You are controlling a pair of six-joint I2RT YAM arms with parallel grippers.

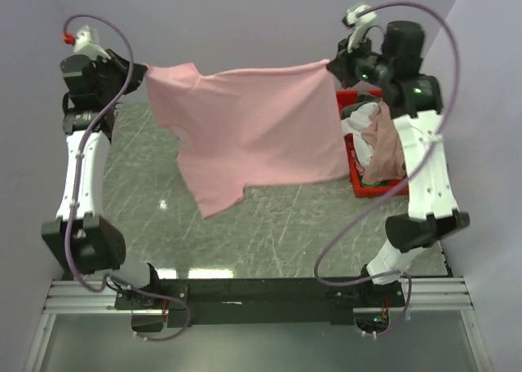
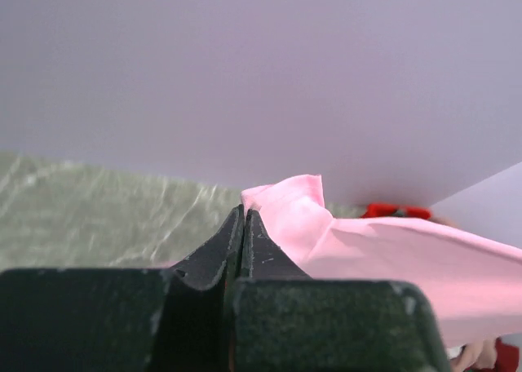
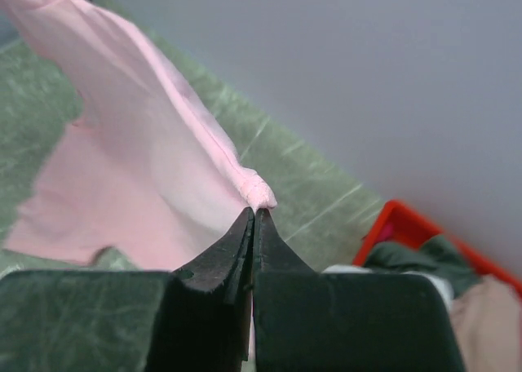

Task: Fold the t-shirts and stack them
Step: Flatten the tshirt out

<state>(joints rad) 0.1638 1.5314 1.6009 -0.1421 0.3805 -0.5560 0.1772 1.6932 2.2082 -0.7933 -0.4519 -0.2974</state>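
Observation:
A light pink t-shirt (image 1: 253,127) hangs stretched in the air between my two grippers, above the far half of the table. My left gripper (image 1: 140,72) is shut on its left top corner; in the left wrist view (image 2: 245,213) the pink cloth (image 2: 367,250) bunches just past the tips. My right gripper (image 1: 333,66) is shut on the right top corner; in the right wrist view (image 3: 254,213) the hem (image 3: 163,103) runs away from the tips. The shirt's lower edge hangs towards the table. Other shirts, white and dusty rose (image 1: 377,139), lie heaped in the bin.
A red plastic bin (image 1: 383,188) stands at the right side of the table under my right arm, and shows in the right wrist view (image 3: 400,225). The green marbled table (image 1: 269,233) lies below the shirt. Pale walls close in at the back and both sides.

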